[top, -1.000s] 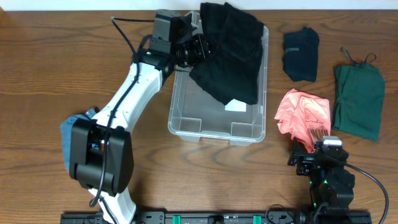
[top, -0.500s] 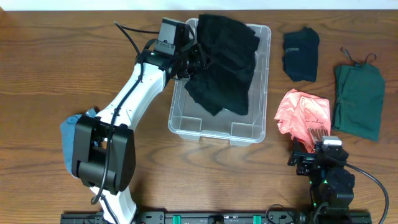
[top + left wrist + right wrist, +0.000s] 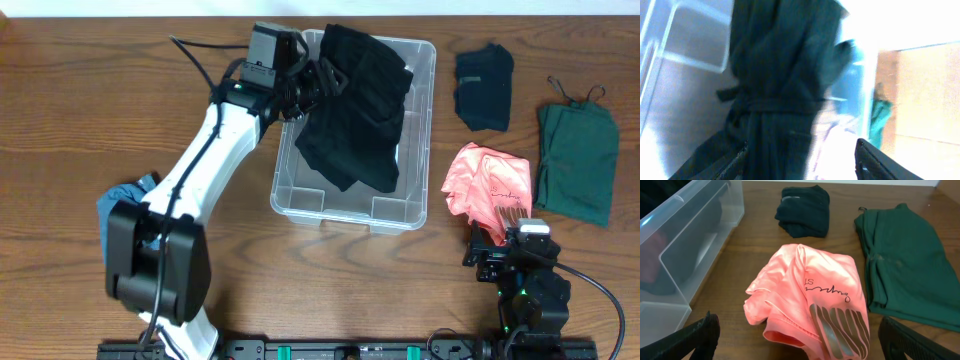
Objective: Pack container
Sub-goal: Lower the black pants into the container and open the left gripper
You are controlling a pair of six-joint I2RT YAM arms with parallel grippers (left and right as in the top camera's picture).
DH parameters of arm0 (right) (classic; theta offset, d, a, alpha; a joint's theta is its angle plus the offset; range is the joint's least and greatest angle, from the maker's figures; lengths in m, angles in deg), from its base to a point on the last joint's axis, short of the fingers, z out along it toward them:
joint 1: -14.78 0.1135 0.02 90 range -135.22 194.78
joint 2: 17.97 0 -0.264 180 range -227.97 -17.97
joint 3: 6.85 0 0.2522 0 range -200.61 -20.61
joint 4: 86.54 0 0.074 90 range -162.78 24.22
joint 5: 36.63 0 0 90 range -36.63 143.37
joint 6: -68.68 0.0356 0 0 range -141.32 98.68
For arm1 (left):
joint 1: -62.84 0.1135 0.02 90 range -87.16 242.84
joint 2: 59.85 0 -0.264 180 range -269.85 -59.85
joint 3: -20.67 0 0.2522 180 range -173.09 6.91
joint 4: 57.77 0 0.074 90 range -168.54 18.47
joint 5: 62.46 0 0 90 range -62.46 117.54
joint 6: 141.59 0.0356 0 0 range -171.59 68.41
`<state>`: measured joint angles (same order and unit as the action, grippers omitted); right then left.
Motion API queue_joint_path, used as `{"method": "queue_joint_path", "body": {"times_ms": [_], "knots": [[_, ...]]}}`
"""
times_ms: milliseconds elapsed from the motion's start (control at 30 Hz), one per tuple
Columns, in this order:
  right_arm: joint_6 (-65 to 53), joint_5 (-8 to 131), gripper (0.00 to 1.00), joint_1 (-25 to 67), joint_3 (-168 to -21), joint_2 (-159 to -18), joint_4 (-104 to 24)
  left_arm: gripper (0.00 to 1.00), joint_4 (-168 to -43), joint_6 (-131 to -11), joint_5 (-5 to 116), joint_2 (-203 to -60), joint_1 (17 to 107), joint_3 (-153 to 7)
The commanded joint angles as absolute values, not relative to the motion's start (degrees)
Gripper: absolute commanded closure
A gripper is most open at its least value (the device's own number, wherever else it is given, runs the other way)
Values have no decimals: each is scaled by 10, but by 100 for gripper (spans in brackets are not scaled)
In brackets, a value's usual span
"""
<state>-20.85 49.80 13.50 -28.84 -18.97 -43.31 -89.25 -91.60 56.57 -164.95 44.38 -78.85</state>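
The container (image 3: pixel 300 203) is a clear plastic bin at the table's middle. A black garment (image 3: pixel 355 110) lies draped in its far half and hangs over the far rim. My left gripper (image 3: pixel 322 80) is at the bin's far left corner, against the garment, with its jaws spread. In the left wrist view the black garment (image 3: pixel 780 75) hangs in front of the open jaws (image 3: pixel 800 160), inside the container (image 3: pixel 685 40). My right gripper (image 3: pixel 500 250) is open and empty near the front edge, just short of a pink garment (image 3: pixel 488 185).
Right of the bin lie a dark navy folded garment (image 3: pixel 484 85) and a green garment (image 3: pixel 577 160). The right wrist view shows the pink garment (image 3: pixel 810 285), navy garment (image 3: pixel 802 210) and green garment (image 3: pixel 900 255). A blue cloth (image 3: pixel 118 200) lies at the left.
The left gripper shifted slightly, and the black garment has bunched toward the bin's left side and sunk lower into it. The right arm has not moved.
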Motion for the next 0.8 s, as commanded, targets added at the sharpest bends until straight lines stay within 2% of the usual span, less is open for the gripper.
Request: {"method": "queue_joint_path", "body": {"times_ms": [0, 433, 567, 767], "knots": [[-201, 498, 1, 129, -287, -187, -432, 36, -882, -872, 535, -1589, 435, -808], [-201, 498, 1, 129, -287, -187, -432, 37, -925, -670, 256, -1599, 350, -808], [-201, 498, 1, 129, -287, -187, -432, 43, -925, -651, 228, -1637, 337, -808], [-201, 498, 1, 129, -287, -187, -432, 44, -930, -654, 230, -1721, 342, -808]]}}
